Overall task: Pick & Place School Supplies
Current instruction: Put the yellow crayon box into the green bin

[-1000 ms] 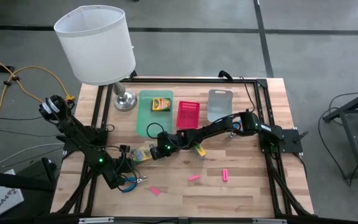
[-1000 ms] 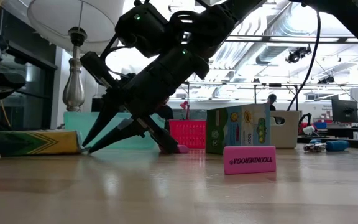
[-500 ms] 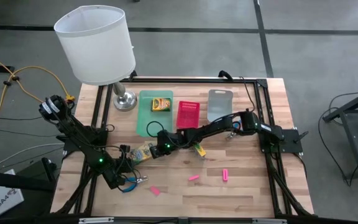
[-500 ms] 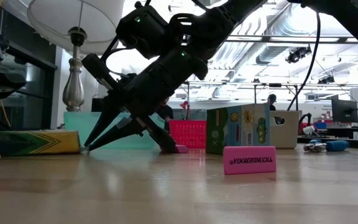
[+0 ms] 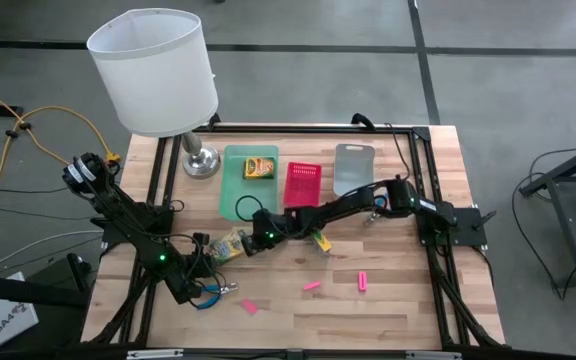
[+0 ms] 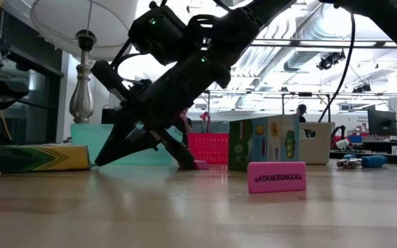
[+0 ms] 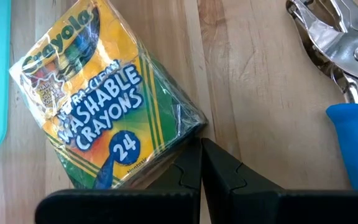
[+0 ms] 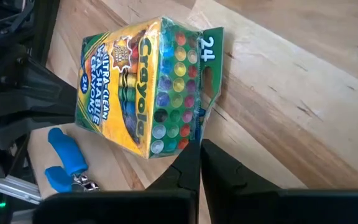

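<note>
Wooden table (image 5: 398, 300) under white-shaded lamp (image 5: 154, 70)

1 camera looks straight down; 1 sits level at tabletop height. Both wrist cameras closely share 1 crayon box (image 7: 104, 106).

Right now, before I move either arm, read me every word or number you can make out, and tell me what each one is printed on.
"Crayola", "WASHABLE CRAYONS", "24": crayon box in front of the left gripper.
"Crayola", "ULTRA-CLEAN WASHABLE", "24": the same box, seen past the right gripper.
"TICONDEROGA": pink eraser, low view.
Print on the standing crayon box and the box in the green tray: too small to read.
</note>
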Motion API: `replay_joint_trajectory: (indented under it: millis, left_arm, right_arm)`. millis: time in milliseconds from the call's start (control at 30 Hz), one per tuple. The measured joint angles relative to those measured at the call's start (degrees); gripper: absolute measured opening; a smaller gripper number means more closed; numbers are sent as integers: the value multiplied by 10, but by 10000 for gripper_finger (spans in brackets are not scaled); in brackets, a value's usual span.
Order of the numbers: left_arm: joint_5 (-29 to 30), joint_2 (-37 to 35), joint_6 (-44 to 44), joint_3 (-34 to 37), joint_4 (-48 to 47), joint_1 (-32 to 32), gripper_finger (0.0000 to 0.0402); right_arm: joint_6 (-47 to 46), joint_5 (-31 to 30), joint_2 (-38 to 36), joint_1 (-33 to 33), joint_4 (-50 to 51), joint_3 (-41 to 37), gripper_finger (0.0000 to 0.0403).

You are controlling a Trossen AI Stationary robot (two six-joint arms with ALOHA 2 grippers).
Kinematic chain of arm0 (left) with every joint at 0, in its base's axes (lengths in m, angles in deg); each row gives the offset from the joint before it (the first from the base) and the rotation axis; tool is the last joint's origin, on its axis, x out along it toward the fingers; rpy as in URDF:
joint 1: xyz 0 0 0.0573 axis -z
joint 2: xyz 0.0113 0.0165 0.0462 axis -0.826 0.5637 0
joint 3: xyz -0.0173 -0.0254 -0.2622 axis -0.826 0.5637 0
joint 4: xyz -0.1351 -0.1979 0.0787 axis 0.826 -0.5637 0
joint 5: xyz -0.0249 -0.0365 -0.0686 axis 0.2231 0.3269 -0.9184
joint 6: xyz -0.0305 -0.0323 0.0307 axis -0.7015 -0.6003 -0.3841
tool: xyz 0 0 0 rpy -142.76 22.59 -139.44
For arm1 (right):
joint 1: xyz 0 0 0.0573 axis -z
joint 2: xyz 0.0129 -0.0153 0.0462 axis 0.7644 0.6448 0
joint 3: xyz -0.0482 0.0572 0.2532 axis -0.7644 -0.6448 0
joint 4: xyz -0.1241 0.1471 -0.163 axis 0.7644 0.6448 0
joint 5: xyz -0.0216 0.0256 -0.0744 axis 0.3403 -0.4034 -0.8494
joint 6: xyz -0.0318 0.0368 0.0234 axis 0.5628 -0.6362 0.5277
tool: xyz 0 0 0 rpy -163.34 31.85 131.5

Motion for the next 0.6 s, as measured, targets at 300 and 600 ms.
replay_joint_trajectory:
  millis: [300, 600]
  left_arm:
    - [-18, 0, -7, 0, 3, 0, 1]
    - [-23, 0, -13, 0, 9, 0, 1]
  right_arm:
    - [32, -28, 1, -7, -29, -1, 3]
    - [67, -45, -16, -7, -26, -3, 3]
